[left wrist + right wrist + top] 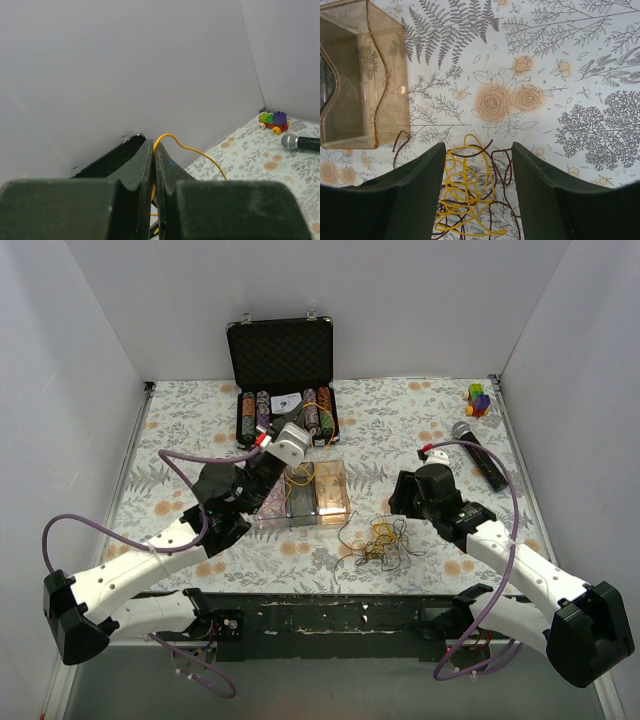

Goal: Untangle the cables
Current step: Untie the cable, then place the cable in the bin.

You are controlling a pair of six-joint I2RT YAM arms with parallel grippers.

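White booth walls, a floral tablecloth (180, 430), and the cables (380, 540) lie in a loose clump near the front edge, just right of the clear organiser box (315, 490). The right gripper (478, 150) hangs directly over that clump, jaws spread wide, yellow and brown loops showing between them. It holds nothing and looks lined up to pick a loop. The left gripper (153, 145) is raised above the box, its jaws pressed tight on one yellow strand (195, 150), probably to keep it clear of the tangle and ready for a compartment.
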